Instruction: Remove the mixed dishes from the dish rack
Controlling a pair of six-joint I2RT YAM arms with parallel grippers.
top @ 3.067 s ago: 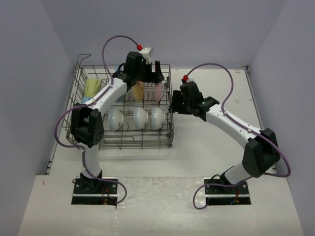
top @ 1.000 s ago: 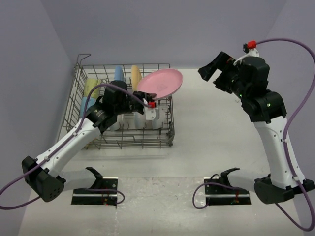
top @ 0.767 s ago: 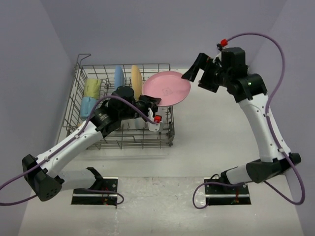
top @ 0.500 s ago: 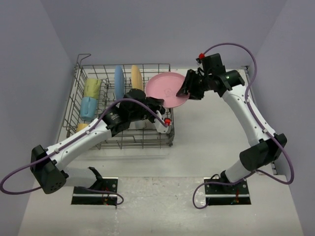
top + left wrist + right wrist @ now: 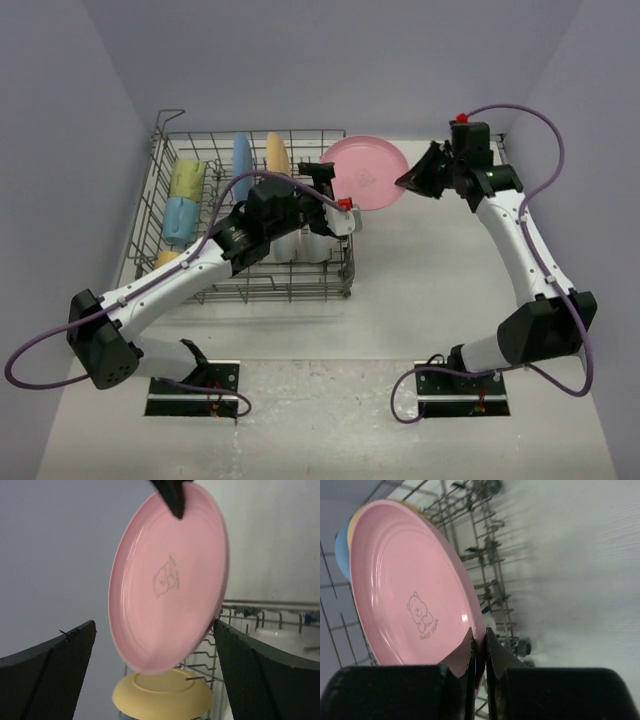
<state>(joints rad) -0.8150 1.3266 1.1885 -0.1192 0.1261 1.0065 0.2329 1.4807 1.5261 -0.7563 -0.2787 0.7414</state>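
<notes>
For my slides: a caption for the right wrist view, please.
Right gripper pinches the pink plate edge-on, dish rack behind.

Top view: my left arm [image 5: 200, 265] covers most of the white bowls [image 5: 312, 246]. Right wrist view: the pink plate [image 5: 415, 590] leaves me only slivers of the blue plate [image 5: 341, 555] and orange-yellow plate [image 5: 351, 527]; dish rack [image 5: 475, 555] blurred.

The top external view looks steeply down over the whole white desk [image 5: 430, 290] from high behind its near edge. Both wrist views sit close to the round pink plastic plate [image 5: 170, 580], facing its printed side from opposite rims.
</notes>
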